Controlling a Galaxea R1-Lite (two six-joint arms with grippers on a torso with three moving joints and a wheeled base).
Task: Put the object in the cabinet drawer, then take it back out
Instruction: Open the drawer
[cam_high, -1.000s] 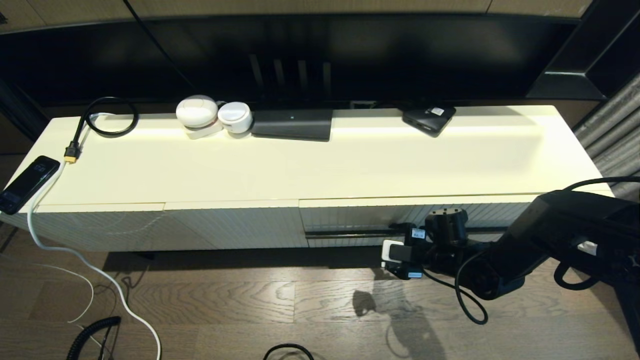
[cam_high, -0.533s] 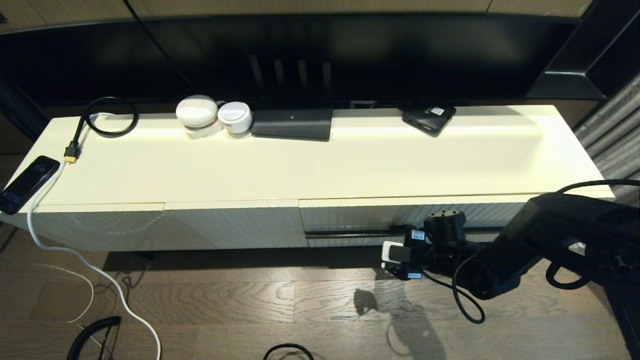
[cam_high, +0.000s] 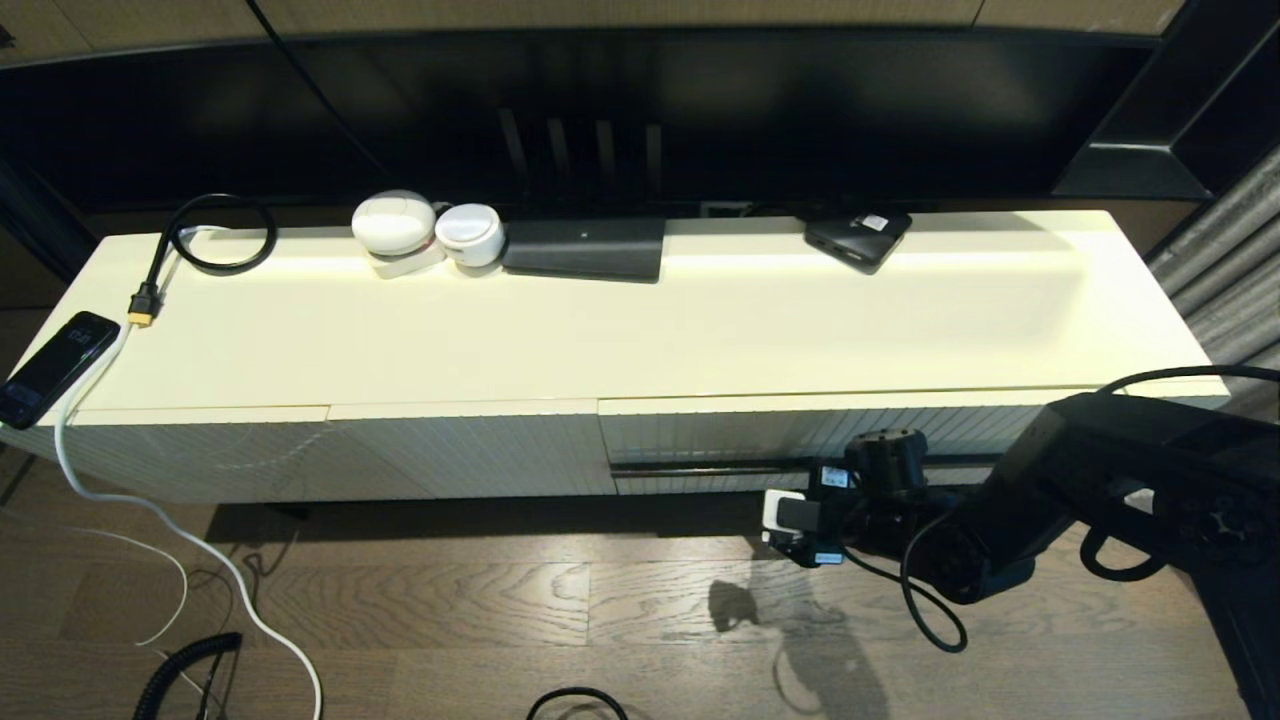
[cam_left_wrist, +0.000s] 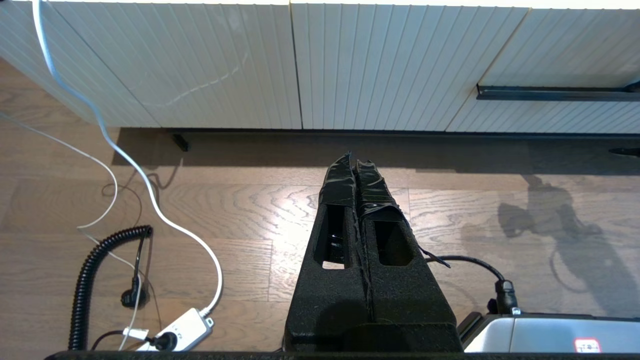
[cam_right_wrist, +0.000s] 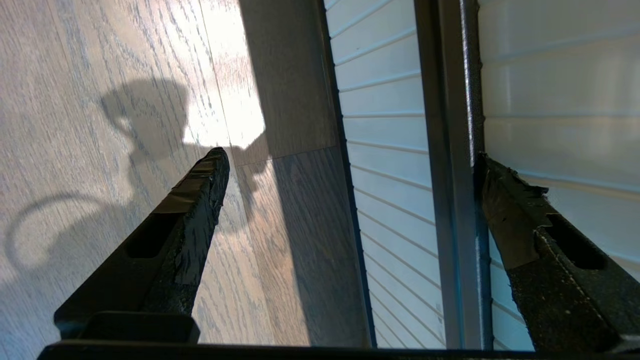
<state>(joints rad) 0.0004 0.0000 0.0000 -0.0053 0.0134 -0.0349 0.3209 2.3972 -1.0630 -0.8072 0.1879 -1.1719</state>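
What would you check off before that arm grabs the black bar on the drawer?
1. Right gripper open: ok.
2. Black bar handle between its fingers: cannot tell; one fingertip lies at the bar.
3. Cabinet drawer shut: ok.
4. Floor in front of the drawer free: ok.
5. Left gripper parked, shut, over the floor: ok.
6. Which object goes in: cannot tell.
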